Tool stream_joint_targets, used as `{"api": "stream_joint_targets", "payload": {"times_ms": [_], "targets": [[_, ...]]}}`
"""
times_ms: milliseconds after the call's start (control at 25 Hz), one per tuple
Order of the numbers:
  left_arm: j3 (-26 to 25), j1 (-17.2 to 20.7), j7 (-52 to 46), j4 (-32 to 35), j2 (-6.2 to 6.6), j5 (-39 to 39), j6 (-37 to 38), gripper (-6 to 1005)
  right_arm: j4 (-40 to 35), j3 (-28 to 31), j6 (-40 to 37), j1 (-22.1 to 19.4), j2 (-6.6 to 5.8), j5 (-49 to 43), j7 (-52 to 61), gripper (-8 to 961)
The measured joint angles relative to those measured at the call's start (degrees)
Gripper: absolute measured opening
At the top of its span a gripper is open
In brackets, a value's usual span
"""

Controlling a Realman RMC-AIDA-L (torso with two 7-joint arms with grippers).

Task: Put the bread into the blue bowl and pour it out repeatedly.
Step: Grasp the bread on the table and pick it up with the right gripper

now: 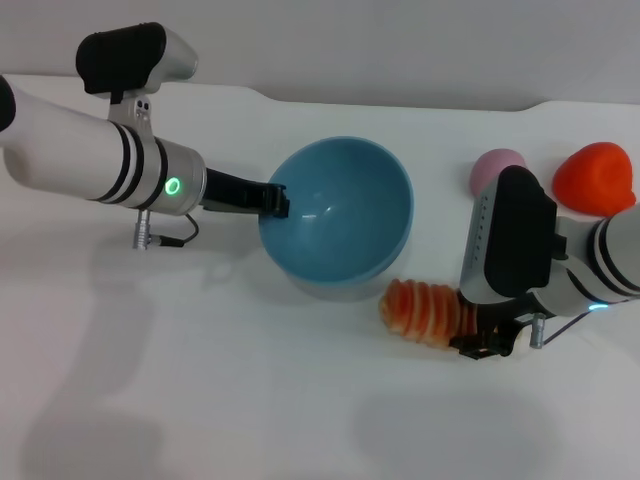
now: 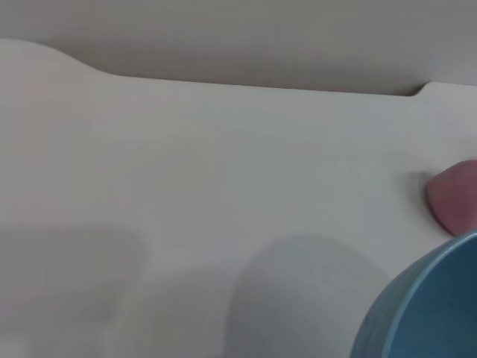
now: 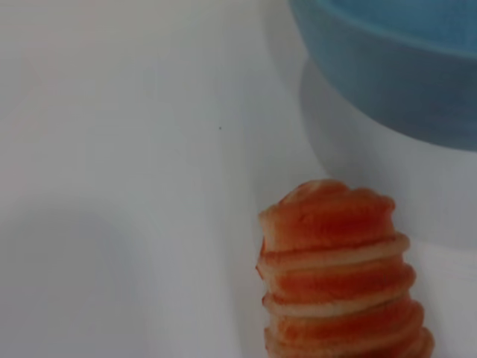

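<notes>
The bread (image 1: pixel 425 310) was gripped at one end by the right claw (image 1: pixel 478 340) low over the desk (image 1: pixel 250 400), just beside the blue bowl (image 1: pixel 337 212), which was held tilted at its rim by the left claw (image 1: pixel 275 200), ready for loading.

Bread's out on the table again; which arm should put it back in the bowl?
Right. The right gripper is already at the bread, just outside the blue bowl; the left gripper is at the bowl's rim, apparently holding it.
</notes>
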Motion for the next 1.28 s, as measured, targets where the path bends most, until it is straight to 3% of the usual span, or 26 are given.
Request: {"api": "stream_joint_targets", "payload": {"times_ms": [240,480,720,1080,1160,1280], "targets": [[0.0,-0.9,0.0,0.1,-0.08,0.0,0.0,3,-0.3,0.7,-0.1,-0.4,-0.13,-0.7,0.0,614],[0.4,-2.6,-0.1,0.6,-0.02,0.8,-0.7,3,-4.0,5.6,-3.1,-3.4,-0.26,-1.4,0.6,527],[0.5,-4.9,-0.6,1.4,-0.13,4.2,-3.1,3,-8.5,17.7,-11.9,-8.2,-0.05,2.6,-1.8,481],[1.6,-8.4,-1.0,3.5,-0.28,6.0,-4.7,2,-9.6,38.4,-30.3,-12.5,-0.5,17.4,-16.5,393],[2.3,-9.2,-1.1,4.2,-0.27,6.2,-5.2,2,-9.8,44.4,-38.0,-13.2,-0.66,23.7,-21.0,384],[2.9,-11.0,-1.1,6.1,-0.27,7.2,-6.3,2,-9.9,47.8,-42.6,-13.9,-0.71,30.2,-24.3,371]]}}
